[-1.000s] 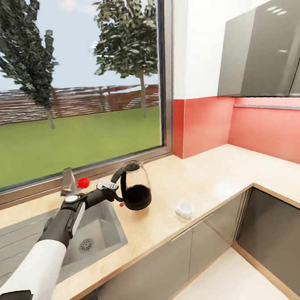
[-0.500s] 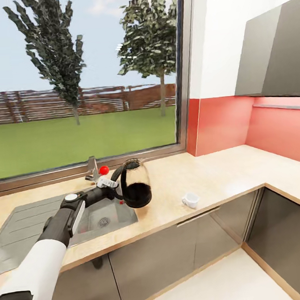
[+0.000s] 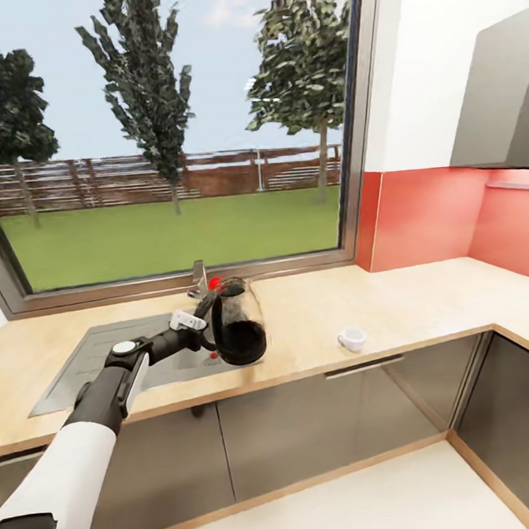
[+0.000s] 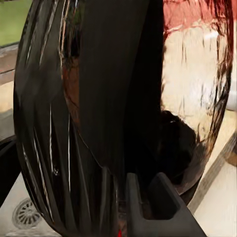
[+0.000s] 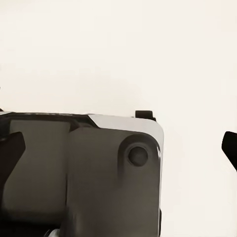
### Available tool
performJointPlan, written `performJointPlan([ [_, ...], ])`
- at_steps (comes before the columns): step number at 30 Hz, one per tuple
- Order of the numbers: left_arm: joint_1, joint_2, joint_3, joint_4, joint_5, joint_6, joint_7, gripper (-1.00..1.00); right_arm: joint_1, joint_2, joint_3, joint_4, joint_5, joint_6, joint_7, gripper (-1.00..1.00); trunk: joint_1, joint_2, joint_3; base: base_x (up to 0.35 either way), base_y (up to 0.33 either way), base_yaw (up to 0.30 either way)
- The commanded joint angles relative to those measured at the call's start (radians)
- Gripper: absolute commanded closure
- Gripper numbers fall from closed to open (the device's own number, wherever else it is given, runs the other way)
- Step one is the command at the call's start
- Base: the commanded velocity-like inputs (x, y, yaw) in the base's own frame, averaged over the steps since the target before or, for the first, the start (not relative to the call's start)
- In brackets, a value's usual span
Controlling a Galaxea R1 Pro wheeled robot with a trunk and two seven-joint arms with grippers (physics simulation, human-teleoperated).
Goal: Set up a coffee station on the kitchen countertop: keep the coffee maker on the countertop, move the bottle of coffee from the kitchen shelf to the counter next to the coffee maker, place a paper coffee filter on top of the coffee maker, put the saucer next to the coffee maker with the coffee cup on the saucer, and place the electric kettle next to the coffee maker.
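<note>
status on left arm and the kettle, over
Left gripper shut on the electric kettle at its handle, held above the sink edge. Coffee cup sits on the countertop to its right. Right jaws: cannot tell.

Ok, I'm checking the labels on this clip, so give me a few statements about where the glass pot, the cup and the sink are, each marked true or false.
1. The left gripper holds the round glass coffee pot with dark liquid by its black handle. True.
2. The glass pot is lying on its side in the grey sink. False: it is roughly upright, held at the sink's right edge.
3. A small white cup sits on the pale wooden countertop, to the right of the pot. True.
4. The white cup stands on a saucer. False: it rests directly on the countertop.
5. The cup is touching the pot. False: bare countertop lies between them.
</note>
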Motion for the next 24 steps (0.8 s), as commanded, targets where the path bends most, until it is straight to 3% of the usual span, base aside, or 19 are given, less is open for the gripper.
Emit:
performJointPlan([
  [1,0.000,0.000,0.003,-0.005,0.000,0.006,-0.006,1.00,0.000,0.000,-0.009,0.001,0.009,-0.004,0.003,-1.00,0.000,-0.001,0.000,-0.331,-0.009,0.278],
  [14,0.000,0.005,0.010,-0.008,-0.001,0.012,-0.005,1.00,0.000,0.000,-0.011,0.000,0.008,-0.003,0.003,-1.00,0.000,-0.001,0.000,-0.067,-0.001,0.272],
  [24,0.000,0.006,0.012,-0.008,-0.002,0.013,-0.004,1.00,0.000,0.000,-0.011,-0.001,0.007,-0.003,0.003,-1.00,0.000,-0.001,0.000,0.000,0.000,0.026],
])
